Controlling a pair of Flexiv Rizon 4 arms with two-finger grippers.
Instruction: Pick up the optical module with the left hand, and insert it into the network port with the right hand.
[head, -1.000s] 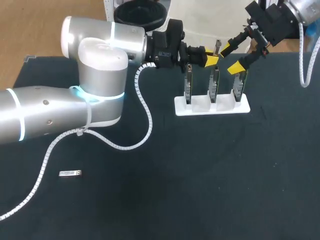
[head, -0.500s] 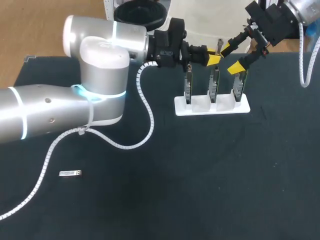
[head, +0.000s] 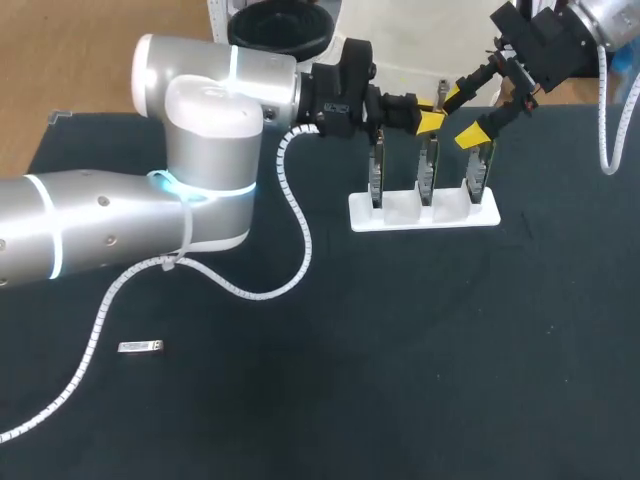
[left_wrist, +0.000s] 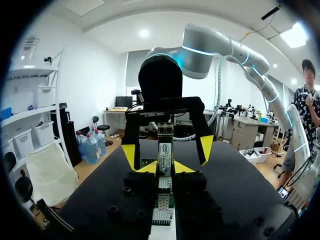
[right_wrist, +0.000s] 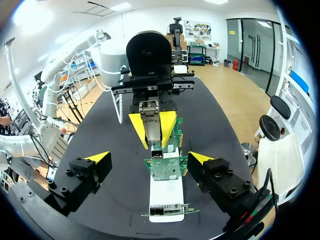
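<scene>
With the left gripper (head: 430, 119) clamping the optical module (right_wrist: 152, 126) above the far network cards (head: 427, 172), handover to the wide-open, empty right gripper (head: 461, 116) and insertion remain.

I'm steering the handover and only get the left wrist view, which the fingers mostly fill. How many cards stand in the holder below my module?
Observer: Three. The head view shows three network cards upright in a row in the white holder.
Operator: Which one am I above?
Observer: Judged from the head view, the left fingers, shut on the optical module, sit roughly over the middle card.
Operator: Anything loose on the table?
Observer: Yes. A second small silver module lies flat on the dark table, well away from the holder, on the left arm's side.
</scene>
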